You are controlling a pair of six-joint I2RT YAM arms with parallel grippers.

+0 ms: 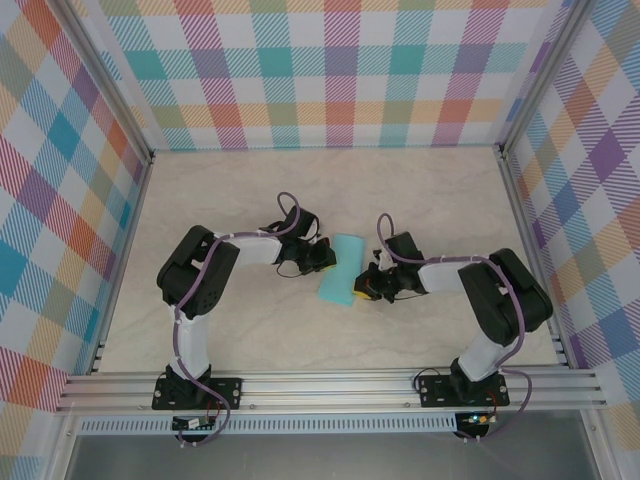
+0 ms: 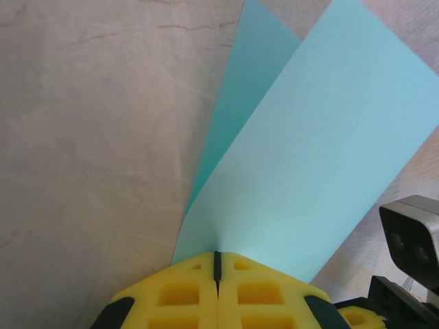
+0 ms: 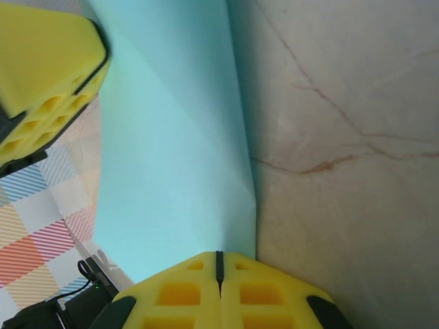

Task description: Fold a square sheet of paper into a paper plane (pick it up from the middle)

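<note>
- Now the turquoise sheet (image 1: 340,270) is near the middle of the desk (image 1: 250,190), stretched between the two arms.
- Left fingers (image 2: 185,295) are pressed flat together, with one edge of the sheet pinched in their seam.
- Right fingers (image 3: 185,295) are likewise closed tight on the opposite edge.
- Seen from the left wrist, the sheet is doubled over, its two layers fanning apart.
- Seen from the right wrist, a slanting crease crosses the paper.
- Whether the sheet touches the desk I cannot tell.
</note>
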